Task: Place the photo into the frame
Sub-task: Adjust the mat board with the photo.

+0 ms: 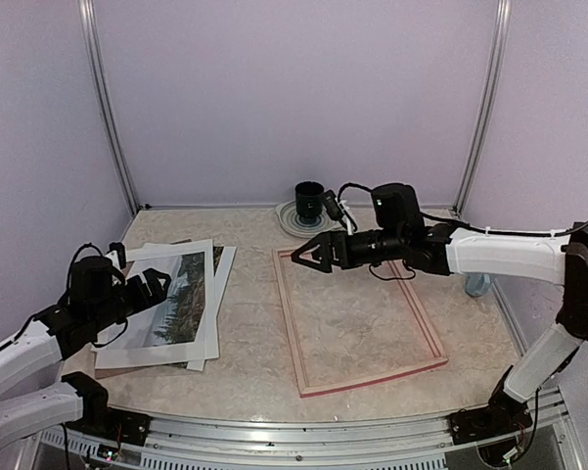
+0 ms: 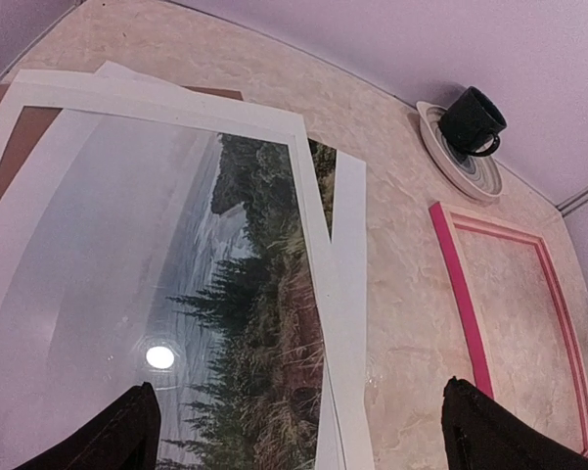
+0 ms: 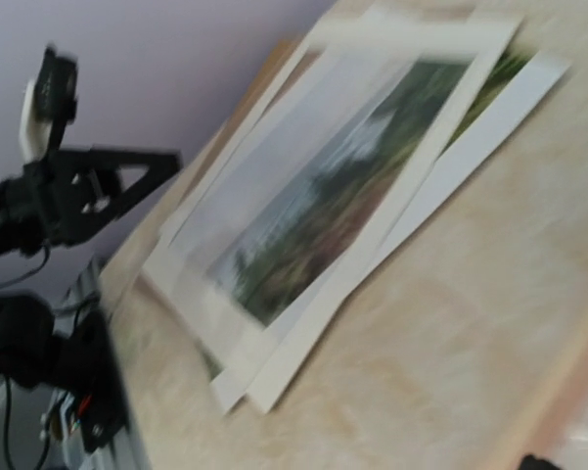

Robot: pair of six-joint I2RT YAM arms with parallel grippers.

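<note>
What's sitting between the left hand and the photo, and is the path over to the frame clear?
The white mat board lies on top of the photo, which shows mostly through its cut-out. The open left hand hovers above them. Between them and the frame, only bare table shows.

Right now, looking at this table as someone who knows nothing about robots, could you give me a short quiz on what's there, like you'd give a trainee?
1. True or false: the photo already lies inside the pink frame.
2. What stands on the plate at the back of the table? A) a black mug B) a glass bottle C) a wooden bowl
3. Fill in: the left gripper over the photo and the right gripper over the pink frame both have their jaws ___.

Key: 1 false; 2 A; 3 open.
</note>
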